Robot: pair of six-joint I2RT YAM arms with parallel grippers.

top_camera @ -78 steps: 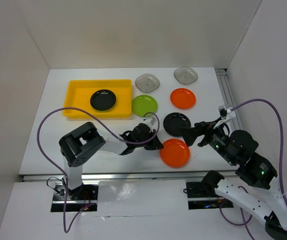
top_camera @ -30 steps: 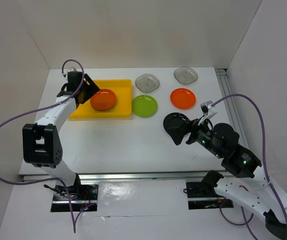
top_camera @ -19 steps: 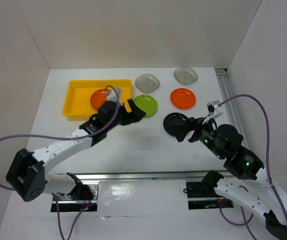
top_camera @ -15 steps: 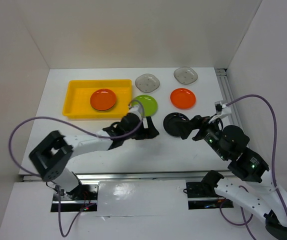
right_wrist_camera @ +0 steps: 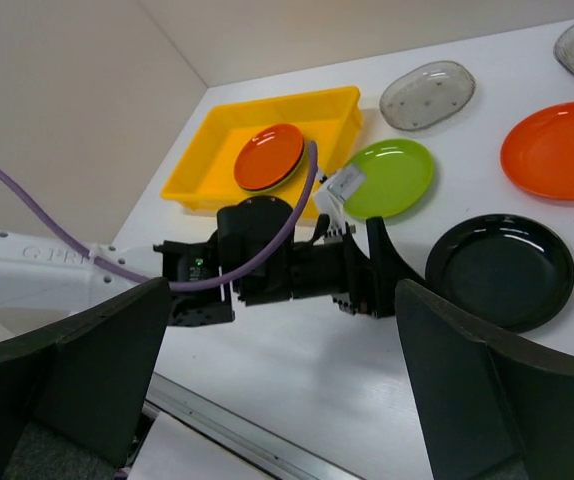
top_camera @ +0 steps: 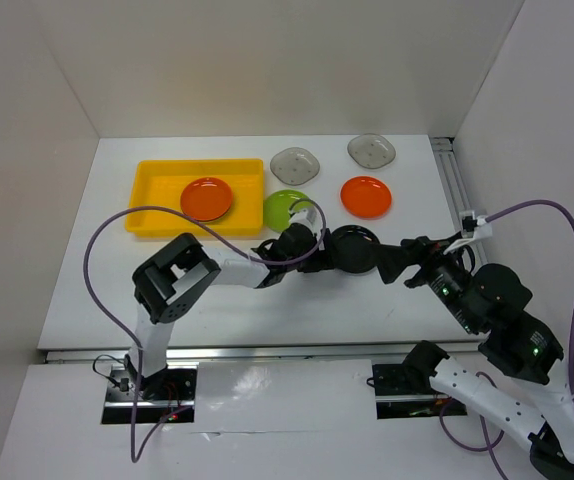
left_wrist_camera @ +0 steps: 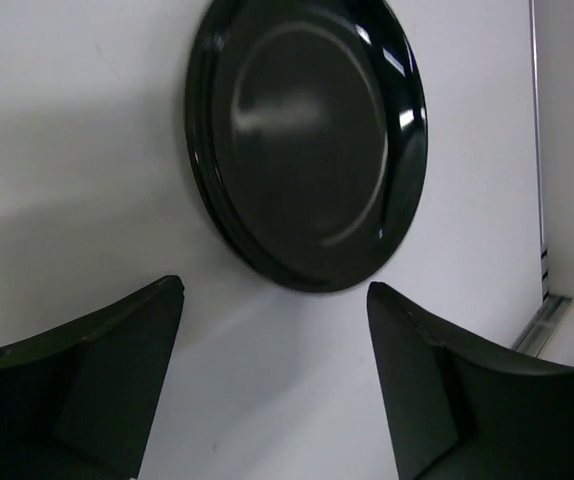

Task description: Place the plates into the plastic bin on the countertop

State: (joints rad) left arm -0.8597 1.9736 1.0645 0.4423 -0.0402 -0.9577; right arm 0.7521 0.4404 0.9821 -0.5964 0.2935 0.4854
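- The left pincer [top_camera: 317, 249] lies low over the desk [top_camera: 217, 295] and points right. Its two fingers are spread wide and hold nothing, and their tips are just beside the left edge of a black plate [left_wrist_camera: 307, 140].
- The black plate lies flat on the desk near the middle, between the two pincers.
- The right pincer [top_camera: 399, 263] points left at the plate from the other side. It is also wide open and empty, high above the desk.
- The yellow bin [top_camera: 147, 205] sits at the far left. An orange plate [top_camera: 206, 198] rests in its right half, and the right wrist view shows a dark rim beneath it.
- A green plate [top_camera: 283, 206] lies just right of the bin, partly covered by the left pincer's body.
- A second orange plate [top_camera: 366, 196] lies further right.
- A grey plate [top_camera: 296, 165] and another grey plate [top_camera: 371, 151] sit along the far side.
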